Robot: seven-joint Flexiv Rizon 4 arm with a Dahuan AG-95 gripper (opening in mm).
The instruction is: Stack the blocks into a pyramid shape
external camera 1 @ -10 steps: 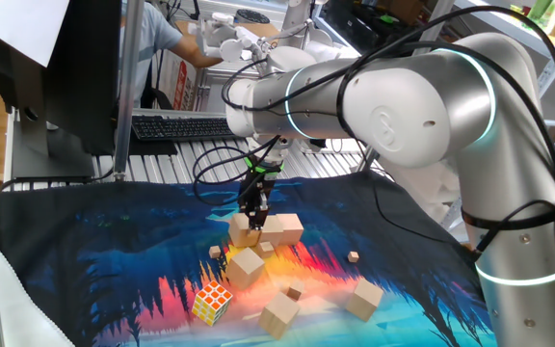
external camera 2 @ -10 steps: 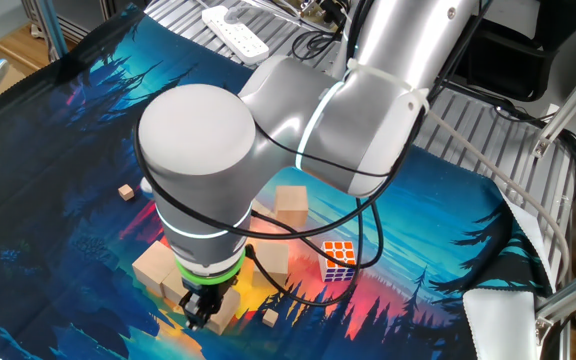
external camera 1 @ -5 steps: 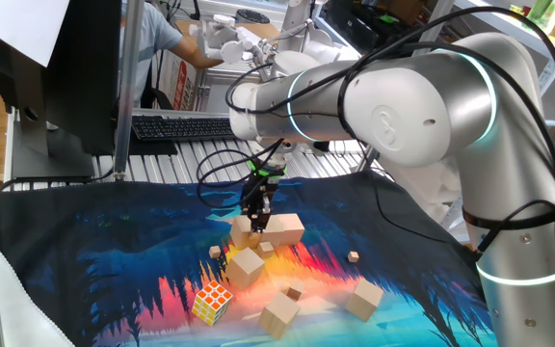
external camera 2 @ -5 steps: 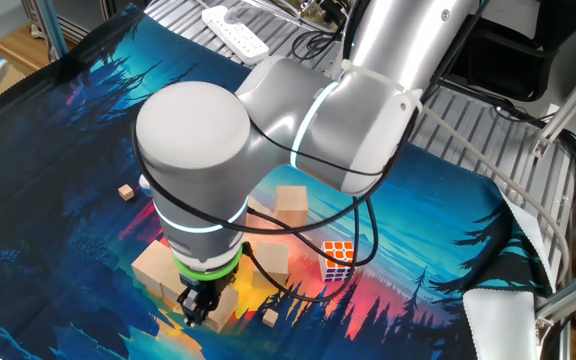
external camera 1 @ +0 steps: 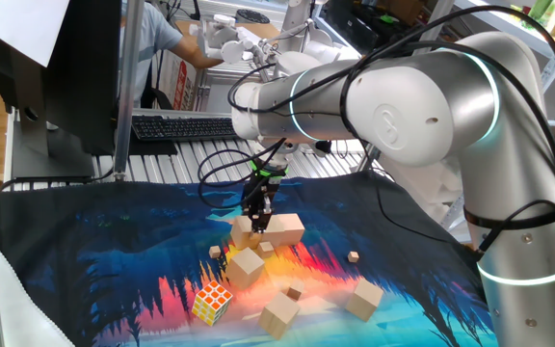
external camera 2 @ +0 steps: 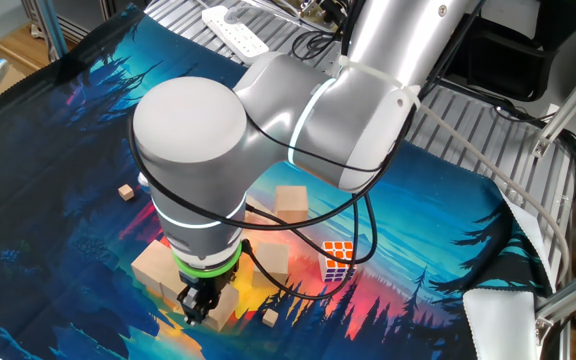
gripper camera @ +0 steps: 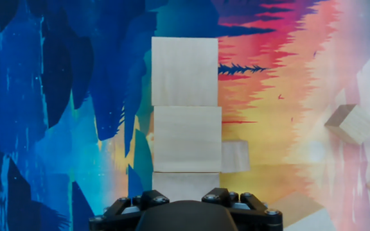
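Three pale wooden blocks lie in a straight row on the printed cloth: far [gripper camera: 185, 70], middle [gripper camera: 186, 138] and near [gripper camera: 185, 181]. My gripper [gripper camera: 185, 204] stands right over the near block, and its fingertips are hidden in the hand view. In one fixed view the gripper [external camera 1: 257, 218] reaches down onto the row's left end block [external camera 1: 243, 229], half open, beside the rest of the row [external camera 1: 283, 228]. Loose blocks lie nearer the front [external camera 1: 247, 265], [external camera 1: 279, 313], [external camera 1: 364, 297]. In the other fixed view the gripper [external camera 2: 197, 302] is low beside a block [external camera 2: 154, 266].
A multicoloured puzzle cube [external camera 1: 211, 302] [external camera 2: 339, 254] sits near the loose blocks. Tiny wooden cubes are scattered about [external camera 1: 354, 256], [external camera 1: 216, 253], [external camera 2: 125, 191], and one [gripper camera: 235, 156] lies just right of the row. A keyboard [external camera 1: 176, 126] and a monitor stand behind the cloth.
The arm's elbow has shifted slightly. The gripper stays at the row's end block with the same opening.
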